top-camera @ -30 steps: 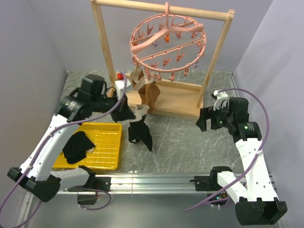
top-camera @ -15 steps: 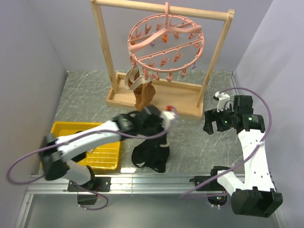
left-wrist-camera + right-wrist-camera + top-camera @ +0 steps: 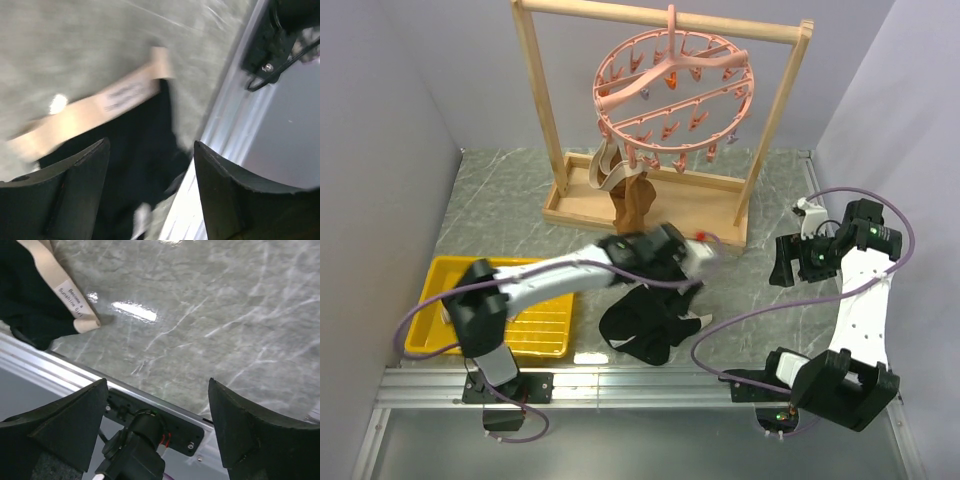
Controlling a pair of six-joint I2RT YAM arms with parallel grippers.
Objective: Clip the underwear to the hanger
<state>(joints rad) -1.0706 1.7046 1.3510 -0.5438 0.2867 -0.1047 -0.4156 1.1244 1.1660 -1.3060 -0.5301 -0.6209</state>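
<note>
Just beneath left pincer, jaws wide, gripping nothing, underwear heaped on table.

A yellow tray sits at the near-left corner of the grey counter. A pale wooden frame stands along the far edge, with a brown-and-cream garment hanging within it.

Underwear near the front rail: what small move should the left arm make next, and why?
Probably lower the left gripper onto the tan waistband and close on it. The underwear lies crumpled on the table, unheld; the gripper hangs open over it, and the hanger is up on the wooden frame, so the cloth needs gripping before lifting.
</note>
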